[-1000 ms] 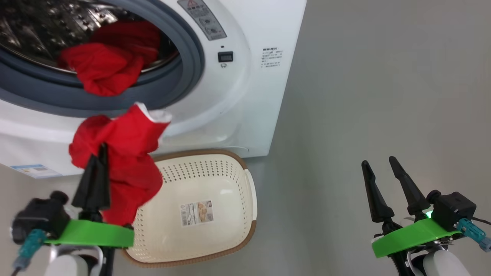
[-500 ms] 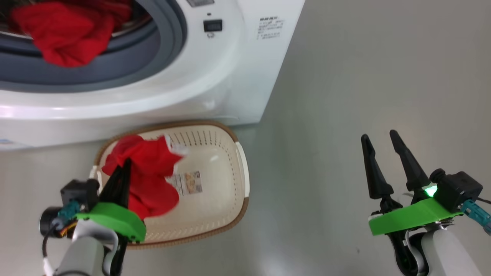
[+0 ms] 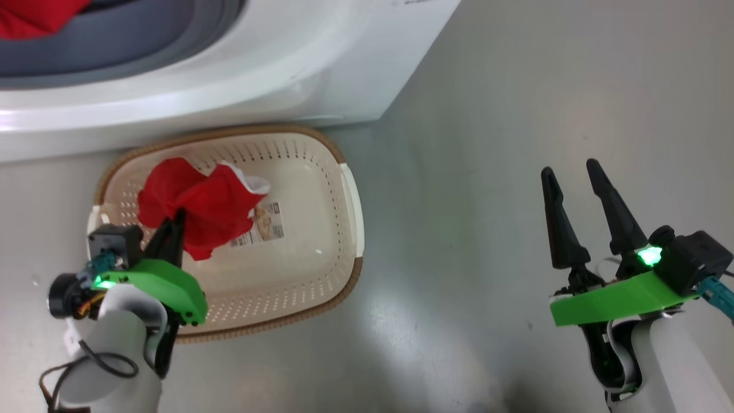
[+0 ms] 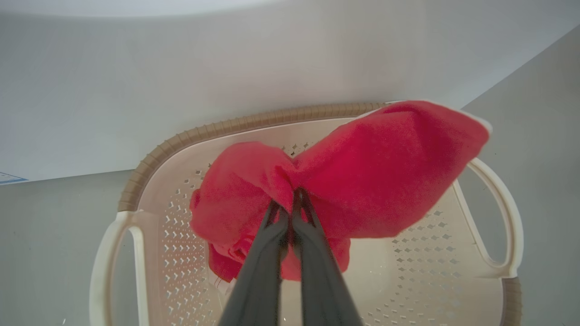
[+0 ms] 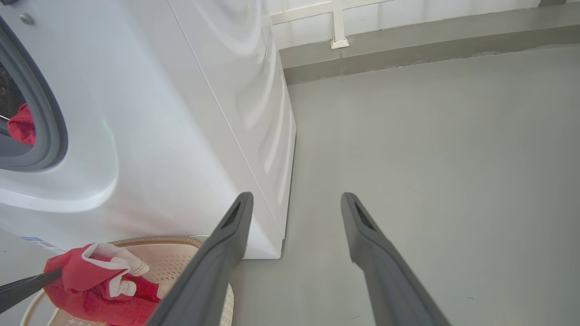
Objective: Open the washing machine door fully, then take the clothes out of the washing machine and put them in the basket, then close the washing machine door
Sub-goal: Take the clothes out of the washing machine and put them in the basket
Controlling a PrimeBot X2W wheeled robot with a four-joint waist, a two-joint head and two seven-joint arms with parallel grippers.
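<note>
Red cloth (image 4: 385, 176): likely soft, light, limp; a bunched fold is serving as the hold. Left gripper (image 4: 293, 201) is pinching it over basket (image 4: 253, 123); right gripper (image 3: 567, 167) is gaping, empty.

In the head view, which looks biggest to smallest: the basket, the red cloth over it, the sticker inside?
1. basket
2. red cloth, held nearer the camera, so it looks bigger than it is
3. sticker, partly covered
</note>
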